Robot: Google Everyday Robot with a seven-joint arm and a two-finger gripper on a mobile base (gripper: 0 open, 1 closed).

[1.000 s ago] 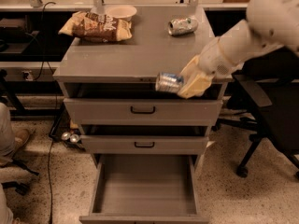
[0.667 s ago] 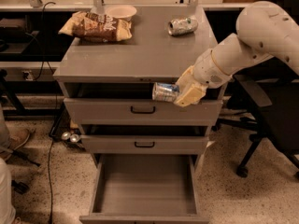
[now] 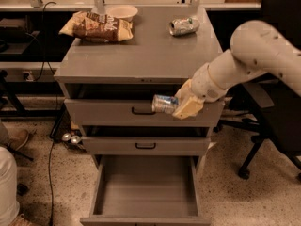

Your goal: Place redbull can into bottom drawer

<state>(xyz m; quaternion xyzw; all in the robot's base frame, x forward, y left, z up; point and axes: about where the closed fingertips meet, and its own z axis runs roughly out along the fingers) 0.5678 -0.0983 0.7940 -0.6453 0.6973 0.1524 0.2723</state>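
My gripper (image 3: pixel 180 105) is shut on the redbull can (image 3: pixel 163 103), a slim silver can with blue patches, held sideways in front of the top drawer's face. The can sticks out to the left of the yellowish fingers (image 3: pixel 189 108). The white arm (image 3: pixel 249 55) reaches in from the upper right. The bottom drawer (image 3: pixel 146 206) is pulled open below, its flat grey floor bare, well under the can.
On the cabinet top (image 3: pixel 141 55) lie a snack bag (image 3: pixel 99 26), a white bowl (image 3: pixel 121 11) and a silver can with green marks (image 3: pixel 183 25). Two shallower drawers with black handles (image 3: pixel 143 111) are partly open. A black office chair (image 3: pixel 277 126) stands at right; a person's shoes show at left.
The arm has carried the can down and leftward, from beside the cabinet top's front edge to in front of the top drawer's face. The view has not shifted.
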